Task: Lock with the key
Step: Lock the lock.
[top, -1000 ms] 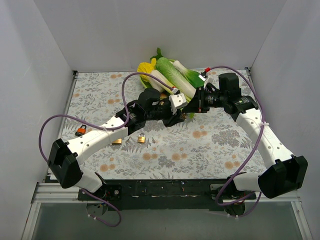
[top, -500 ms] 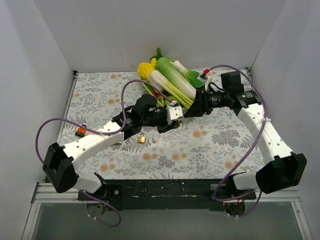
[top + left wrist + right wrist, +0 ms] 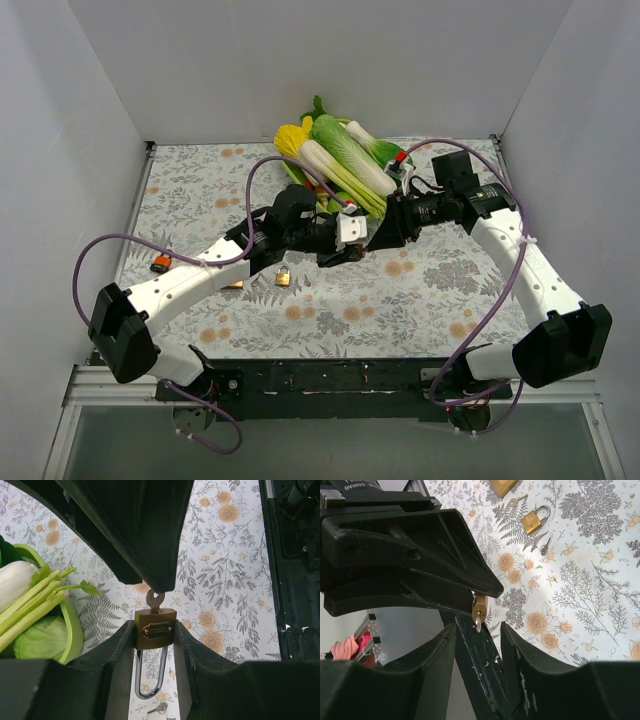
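Note:
My left gripper [image 3: 155, 632] is shut on the body of a brass padlock [image 3: 156, 629], held above the table with its steel shackle [image 3: 150, 677] pointing back toward the wrist. A silver key [image 3: 155, 599] sticks out of the keyhole at the far end. In the right wrist view the padlock [image 3: 479, 606] and its key [image 3: 478, 622] sit just beyond my right gripper [image 3: 477, 630], whose fingers are spread either side of the key without touching it. In the top view the left gripper [image 3: 348, 243] and right gripper [image 3: 378, 238] meet mid-table.
A second brass padlock [image 3: 534, 520] and loose keys [image 3: 546, 545] lie on the floral cloth, with another brass piece [image 3: 234, 284] and an orange item [image 3: 160, 263] to the left. A green bowl [image 3: 71, 625] of vegetables [image 3: 340, 160] stands just behind the grippers.
My left gripper has moved down and nearer with the padlock. My right gripper drew back, then came in again to the key end, fingers apart.

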{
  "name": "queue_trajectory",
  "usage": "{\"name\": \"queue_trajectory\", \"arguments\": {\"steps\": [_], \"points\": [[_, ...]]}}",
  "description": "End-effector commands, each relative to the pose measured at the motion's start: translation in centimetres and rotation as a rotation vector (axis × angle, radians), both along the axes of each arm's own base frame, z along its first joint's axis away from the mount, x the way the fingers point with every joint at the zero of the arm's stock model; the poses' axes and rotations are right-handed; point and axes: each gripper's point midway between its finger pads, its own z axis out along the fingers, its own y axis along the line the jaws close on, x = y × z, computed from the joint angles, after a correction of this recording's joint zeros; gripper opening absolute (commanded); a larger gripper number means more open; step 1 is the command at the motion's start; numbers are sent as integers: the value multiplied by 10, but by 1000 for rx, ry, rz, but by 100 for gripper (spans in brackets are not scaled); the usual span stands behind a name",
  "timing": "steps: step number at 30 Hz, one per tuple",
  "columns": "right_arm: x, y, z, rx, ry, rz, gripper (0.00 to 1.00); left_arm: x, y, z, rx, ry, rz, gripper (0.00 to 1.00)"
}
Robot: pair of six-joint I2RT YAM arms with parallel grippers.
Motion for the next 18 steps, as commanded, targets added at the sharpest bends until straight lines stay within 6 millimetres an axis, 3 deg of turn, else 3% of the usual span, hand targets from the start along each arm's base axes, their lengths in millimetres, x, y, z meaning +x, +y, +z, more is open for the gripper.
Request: {"name": "queue_trajectory", "arguments": {"steps": [1,6,12,16,17,18], "points": [[-5,4,0,-8,-36,43,47,-2,-7,24,-43,-25,-36,0],[-4,6,-6,-27,-32,47,44,-1,-8,27,-47,-30,-31,0],[-3,8,-9,-19,-4,43,30,-1,-10,28,-51,-42,-30,0],[-2,8,-7,-15,-1,40,11,0,-9,27,-46,-48,-25,0],[-3,8,-8,-16,4,38,2,0,-8,27,-45,-52,-23,0],[-4,9,-7,-6,16,46,1,0,-8,27,-45,-56,-21,0]]}}
